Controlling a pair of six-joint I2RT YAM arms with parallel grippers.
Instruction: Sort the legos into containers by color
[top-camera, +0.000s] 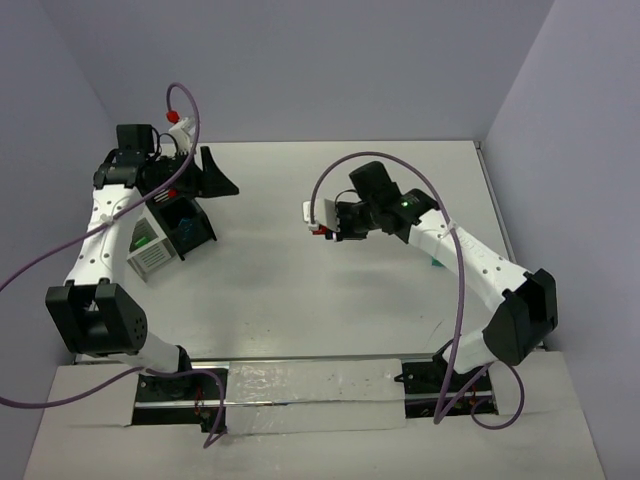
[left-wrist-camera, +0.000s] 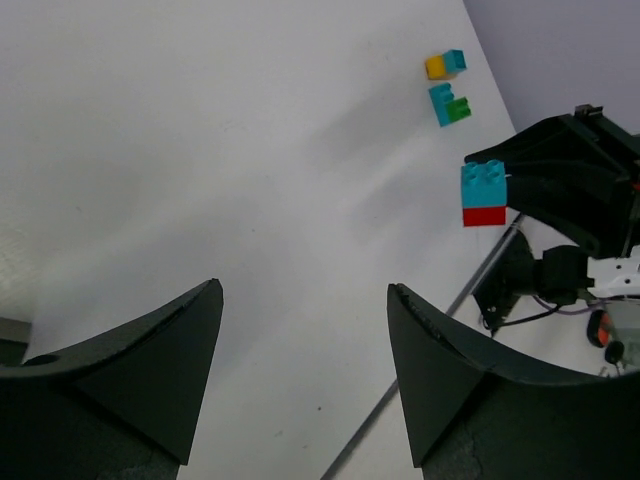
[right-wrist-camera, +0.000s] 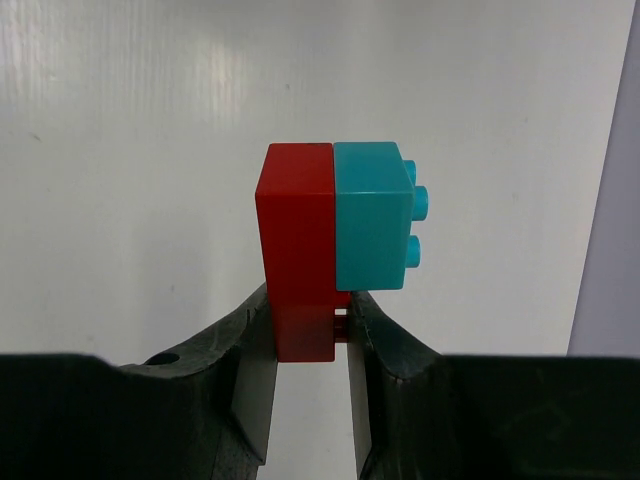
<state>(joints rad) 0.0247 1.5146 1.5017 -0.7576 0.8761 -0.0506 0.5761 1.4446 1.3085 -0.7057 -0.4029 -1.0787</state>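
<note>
Top external view: the bins sit joined together at the far left of the white surface, beside the left arm. The black bin has something bluish inside, too small to make out. The white slatted bin touches the black bin's near-left side and holds a green piece. The left end effector hangs just beyond the black bin. Well apart from it, near the middle of the surface, the right end effector is clamped on a red brick. A small teal piece lies on the surface just beside the right arm.

Left wrist view: the left end effector has its fingers spread wide over bare surface and grips nothing. Far off, a yellow brick touches a cyan brick. Near that pair, a cyan block touches a green block. The right end effector holds the red brick, with a teal brick stacked on it.

Right wrist view: the right end effector is pinched tight on the lower end of the red brick. The teal brick is joined to the red brick's right side, its studs pointing right. The white surface lies behind both.
</note>
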